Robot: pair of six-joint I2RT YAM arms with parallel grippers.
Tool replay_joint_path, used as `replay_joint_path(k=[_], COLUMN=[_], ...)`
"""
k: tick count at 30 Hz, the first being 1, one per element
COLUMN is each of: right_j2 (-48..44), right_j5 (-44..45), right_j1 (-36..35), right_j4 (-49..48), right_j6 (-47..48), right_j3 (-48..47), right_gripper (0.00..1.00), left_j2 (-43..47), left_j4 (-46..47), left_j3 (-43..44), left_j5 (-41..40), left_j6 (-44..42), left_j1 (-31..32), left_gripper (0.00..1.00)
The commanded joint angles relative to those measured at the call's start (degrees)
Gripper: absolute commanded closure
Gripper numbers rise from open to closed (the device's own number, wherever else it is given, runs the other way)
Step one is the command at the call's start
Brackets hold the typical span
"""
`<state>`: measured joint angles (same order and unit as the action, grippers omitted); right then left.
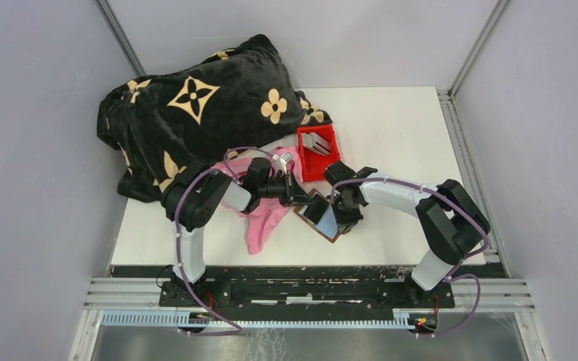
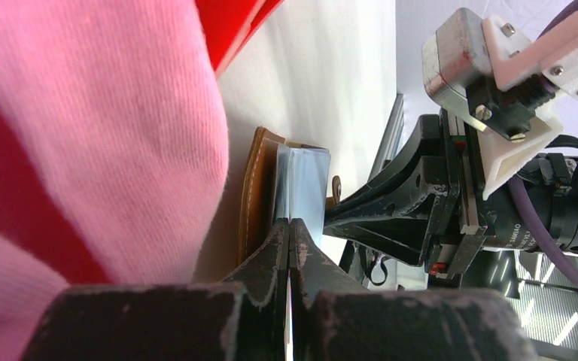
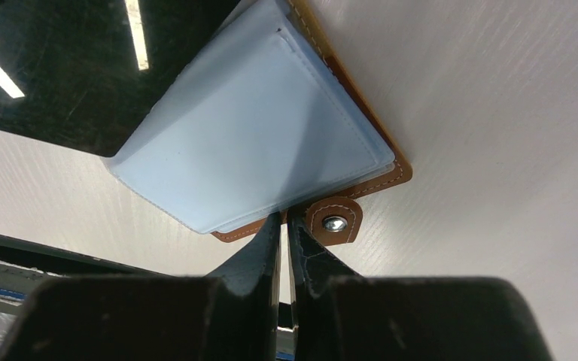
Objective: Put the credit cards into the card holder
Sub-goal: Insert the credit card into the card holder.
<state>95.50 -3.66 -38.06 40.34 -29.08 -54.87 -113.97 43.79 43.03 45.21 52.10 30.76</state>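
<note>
The brown leather card holder (image 1: 323, 216) lies open on the white table between my two grippers, its pale clear pockets facing up. My left gripper (image 1: 299, 198) is shut on a black card at the edge of a pale pocket (image 2: 302, 184), with the brown cover (image 2: 253, 197) beside it. My right gripper (image 1: 344, 213) is shut on the holder's brown edge (image 3: 391, 174) next to the snap tab (image 3: 335, 221), below the pale pockets (image 3: 256, 135). Several grey credit cards (image 1: 317, 141) lie in the red bin (image 1: 330, 160) behind. No card shows in my right gripper.
A pink cloth (image 1: 265, 214) lies under the left arm and fills the left of the left wrist view (image 2: 98, 135). A black blanket with tan flower shapes (image 1: 196, 105) covers the back left. The right gripper's fingers (image 2: 380, 214) show close by in the left wrist view.
</note>
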Motion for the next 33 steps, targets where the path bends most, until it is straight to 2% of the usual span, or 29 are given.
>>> replay_joint_path(k=[1,16,33], right_j2=[2.98,3.20,2.98], right_j5=[6.47,5.79,5.14], right_j1=[0.99,1.15,1.17], right_j4=[-2.06,-2.53,-2.45], right_j6=[2.01,2.10,2.18], right_j3=[2.22,1.96,2.36], right_gripper=[0.88,0.87,0.87], left_j2=[-1.22,-0.01,-0.78], left_j4=[-0.02,-8.25,-4.33], left_j3=[2.95,3.78,3.45], left_j5=[2.69,1.06,0.58], left_j6=[-3.35,-10.01,-7.44], left_j1=[-0.36,-0.01,1.76], left_gripper=[0.97,0.97,0.97])
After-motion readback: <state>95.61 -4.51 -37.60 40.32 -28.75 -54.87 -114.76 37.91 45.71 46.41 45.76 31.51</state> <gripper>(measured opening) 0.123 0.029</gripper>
